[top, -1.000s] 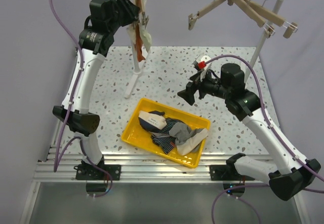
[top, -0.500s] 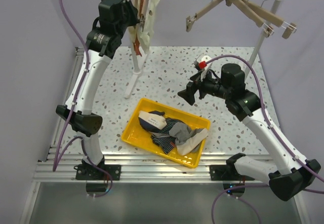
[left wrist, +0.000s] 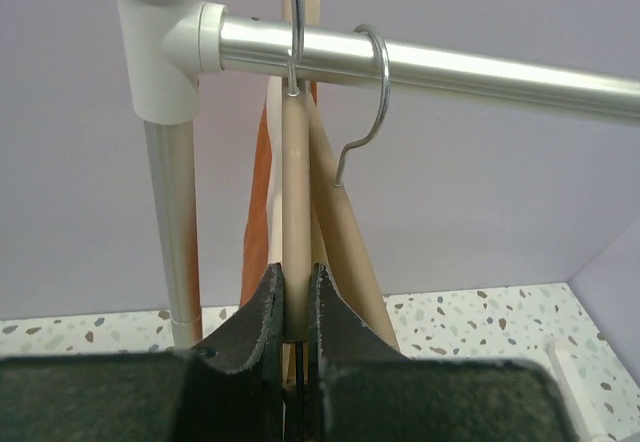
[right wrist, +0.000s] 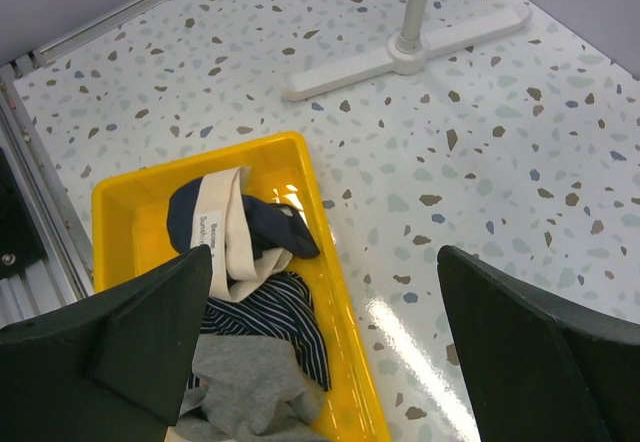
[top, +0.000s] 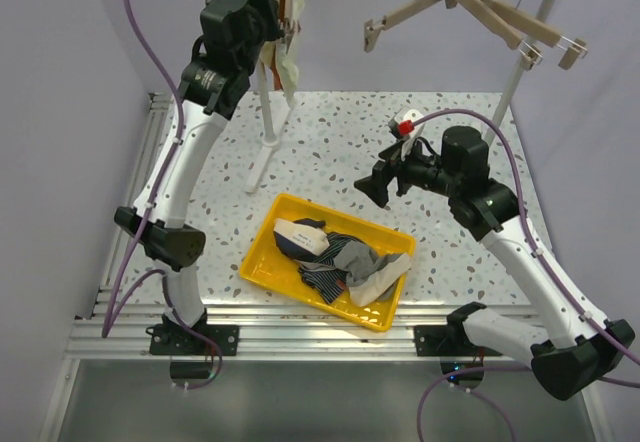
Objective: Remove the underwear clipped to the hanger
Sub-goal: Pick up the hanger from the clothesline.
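Our left tool (left wrist: 295, 307) is up at the rail (left wrist: 420, 62) and clamped on a wooden hanger (left wrist: 295, 212) carrying orange-red underwear (top: 288, 22). Our right tool (right wrist: 320, 352) hangs wide apart above the yellow tray (right wrist: 330, 292) on the worktop (right wrist: 480, 162), where the other briefs (right wrist: 240, 262) lie.

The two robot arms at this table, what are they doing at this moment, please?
The left claw is raised to the metal rail and shut on a wooden hanger hanging there, with orange and pale underwear hanging beside it. The right claw hangs wide open and empty above the table, looking down at the yellow tray. Several pieces of underwear already lie in that tray: navy, striped and grey ones. Other bare hangers sit further along the rail.
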Controlling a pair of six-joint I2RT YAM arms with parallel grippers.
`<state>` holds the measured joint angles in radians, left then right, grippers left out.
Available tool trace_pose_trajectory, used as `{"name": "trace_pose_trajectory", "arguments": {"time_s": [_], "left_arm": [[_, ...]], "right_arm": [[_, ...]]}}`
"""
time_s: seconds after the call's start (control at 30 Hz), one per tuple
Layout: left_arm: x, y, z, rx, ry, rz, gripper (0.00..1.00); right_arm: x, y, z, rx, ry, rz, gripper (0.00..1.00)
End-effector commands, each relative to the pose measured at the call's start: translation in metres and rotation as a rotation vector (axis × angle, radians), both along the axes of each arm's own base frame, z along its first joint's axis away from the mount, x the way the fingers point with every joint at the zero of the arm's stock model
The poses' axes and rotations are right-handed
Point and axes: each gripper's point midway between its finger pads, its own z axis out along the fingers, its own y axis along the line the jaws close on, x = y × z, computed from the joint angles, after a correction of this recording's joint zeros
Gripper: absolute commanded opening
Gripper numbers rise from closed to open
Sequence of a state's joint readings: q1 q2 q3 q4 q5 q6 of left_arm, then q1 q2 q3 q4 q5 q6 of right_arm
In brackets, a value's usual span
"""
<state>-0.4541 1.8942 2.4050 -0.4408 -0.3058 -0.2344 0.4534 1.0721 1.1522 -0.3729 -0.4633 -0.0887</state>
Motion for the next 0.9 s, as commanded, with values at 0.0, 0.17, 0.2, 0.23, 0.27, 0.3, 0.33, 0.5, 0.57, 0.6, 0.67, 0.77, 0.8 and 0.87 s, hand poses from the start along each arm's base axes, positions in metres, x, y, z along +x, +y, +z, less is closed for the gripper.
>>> {"name": "trace_pose_trajectory", "arguments": {"time_s": [0.0,0.17,0.2,0.23,0.27,0.3,0.33,0.5,0.57,0.6,0.67,0.77,0.8,0.87], "left_arm": [[-0.03,0.017,0.081,-0.037,-0.231,0.031,0.0],[-0.038,0.021,0.068,0.001,-0.189,0.03,0.0],[-0.038,0.021,0.064,0.008,-0.174,0.029,0.0],[-0.037,0.021,0.058,0.016,-0.157,0.031,0.0],[-0.041,0.024,0.059,0.017,-0.155,0.033,0.0],[-0.042,0.024,0.055,0.021,-0.141,0.033,0.0],[-0.044,0.025,0.054,0.023,-0.137,0.031,0.0],[-0.053,0.027,0.038,0.051,-0.094,0.018,0.0],[-0.057,0.027,0.032,0.054,-0.078,0.005,0.0],[-0.059,0.027,0.029,0.056,-0.068,0.002,0.0],[-0.062,0.028,0.023,0.066,-0.052,-0.003,0.0],[-0.069,0.029,0.014,0.078,-0.033,-0.02,0.0],[-0.071,0.029,0.013,0.079,-0.03,-0.023,0.0],[-0.077,0.03,0.007,0.087,-0.02,-0.037,0.0]], "right_arm": [[-0.001,0.0,0.014,0.041,-0.039,0.002,0.99],[0.0,-0.001,0.012,0.043,-0.032,-0.001,0.99],[-0.001,0.0,0.012,0.044,-0.032,0.003,0.99],[-0.001,0.0,0.012,0.045,-0.031,0.003,0.99],[0.0,0.0,0.012,0.044,-0.031,0.001,0.99],[0.0,0.0,0.011,0.045,-0.028,0.004,0.99],[-0.001,0.0,0.011,0.046,-0.029,0.005,0.99],[-0.001,0.0,0.01,0.046,-0.026,0.007,0.99],[-0.002,0.0,0.009,0.045,-0.023,0.008,0.99],[-0.002,0.0,0.009,0.045,-0.025,0.01,0.99],[-0.002,0.0,0.008,0.045,-0.021,0.011,0.99],[-0.002,0.001,0.007,0.046,-0.018,0.014,0.99],[-0.003,0.002,0.005,0.045,-0.014,0.018,0.99],[-0.003,0.002,0.004,0.044,-0.011,0.02,0.99]]}}
